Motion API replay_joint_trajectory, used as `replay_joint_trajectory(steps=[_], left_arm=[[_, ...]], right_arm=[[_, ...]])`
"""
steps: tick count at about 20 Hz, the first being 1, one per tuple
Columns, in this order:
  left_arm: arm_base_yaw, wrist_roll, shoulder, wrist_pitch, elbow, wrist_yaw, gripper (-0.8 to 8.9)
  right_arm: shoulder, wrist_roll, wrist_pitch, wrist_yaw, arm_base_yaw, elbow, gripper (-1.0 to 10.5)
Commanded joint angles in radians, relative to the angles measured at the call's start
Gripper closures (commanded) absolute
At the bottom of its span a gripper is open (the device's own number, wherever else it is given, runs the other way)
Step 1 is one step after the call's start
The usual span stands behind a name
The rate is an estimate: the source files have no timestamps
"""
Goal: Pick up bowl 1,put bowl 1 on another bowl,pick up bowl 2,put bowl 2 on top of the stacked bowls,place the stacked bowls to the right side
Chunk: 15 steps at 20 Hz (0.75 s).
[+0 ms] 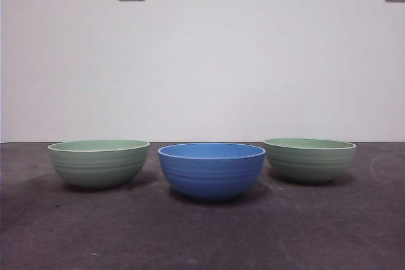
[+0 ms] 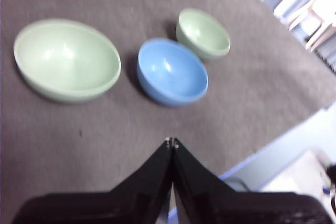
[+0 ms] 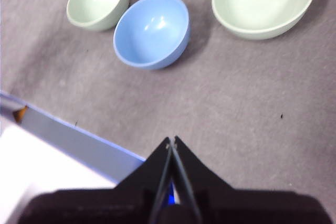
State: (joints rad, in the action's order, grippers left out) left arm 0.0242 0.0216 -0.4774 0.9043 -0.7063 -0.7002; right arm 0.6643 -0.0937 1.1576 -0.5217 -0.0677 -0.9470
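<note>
Front view: blue bowl (image 1: 211, 170) at centre between left green bowl (image 1: 99, 162) and right green bowl (image 1: 309, 159), all unstacked; left gripper (image 2: 171, 142) and right gripper (image 3: 171, 141) closed, empty; every step remains.

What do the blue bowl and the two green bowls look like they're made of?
Blue bowl: probably glazed ceramic or glossy melamine; smooth inside with bright highlights, faint ribs outside. Left green bowl and right green bowl: same ribbed shape, pale rim, softer sheen. Ceramic or plastic cannot be told.
</note>
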Motion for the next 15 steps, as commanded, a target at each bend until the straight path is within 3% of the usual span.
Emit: replay_joint_trajectory(steps=[1,8,10,11,13,15], left_arm=[[-0.004,-0.090,-0.006,0.053,-0.003,-0.006,8.21],[-0.004,-0.104,-0.007,0.065,-0.003,-0.008,8.02],[-0.004,-0.099,-0.007,0.062,-0.003,-0.008,6.55],[-0.004,-0.099,-0.007,0.062,-0.003,-0.007,4.79],[-0.004,-0.095,-0.007,0.063,-0.003,-0.006,2.25],[-0.004,-0.074,-0.008,0.060,-0.003,-0.006,1.85]], right_arm=[[0.006,-0.036,0.005,0.001,-0.008,-0.005,9.6],[0.008,-0.029,0.002,0.000,-0.008,-0.005,9.1],[0.008,-0.016,0.001,0.000,-0.008,-0.005,7.6],[0.010,0.000,-0.003,0.001,-0.008,-0.005,6.5],[0.010,0.021,-0.007,0.001,-0.008,-0.005,4.8],[0.013,0.026,-0.009,0.004,-0.008,-0.005,3.7]])
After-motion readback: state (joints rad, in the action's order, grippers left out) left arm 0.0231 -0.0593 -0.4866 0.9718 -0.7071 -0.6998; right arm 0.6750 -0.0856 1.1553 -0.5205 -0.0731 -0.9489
